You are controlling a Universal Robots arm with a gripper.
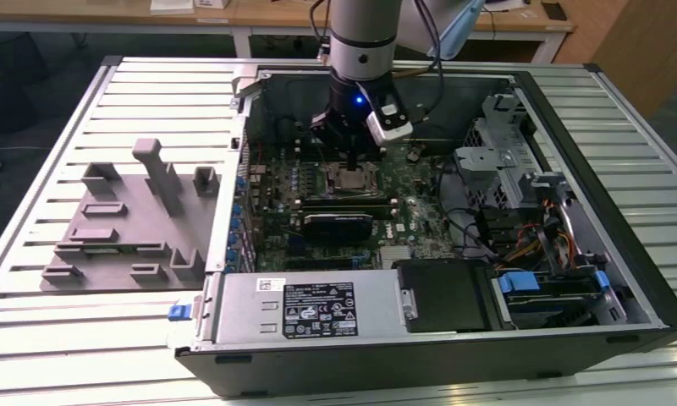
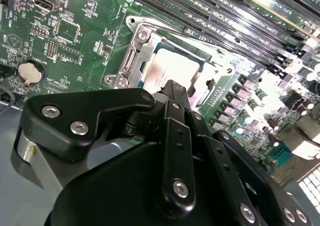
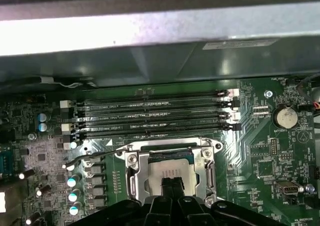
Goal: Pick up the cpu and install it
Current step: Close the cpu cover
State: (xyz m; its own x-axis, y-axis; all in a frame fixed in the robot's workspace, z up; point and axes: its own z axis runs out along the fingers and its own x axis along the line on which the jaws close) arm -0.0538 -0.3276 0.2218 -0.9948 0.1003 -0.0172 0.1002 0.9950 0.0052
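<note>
Small flat square cpu (image 2: 167, 69), silvery-grey metal top plate with a thin greenish rim, lies flat and plate-up inside the silver metal socket frame (image 3: 131, 178) on the green motherboard (image 3: 260, 136). It is just beside the row of long black memory slots (image 3: 155, 113). In both wrist views it sits level and square to the frame; one edge is hidden behind the black gripper (image 3: 171, 182), so contact there can't be judged.
</note>
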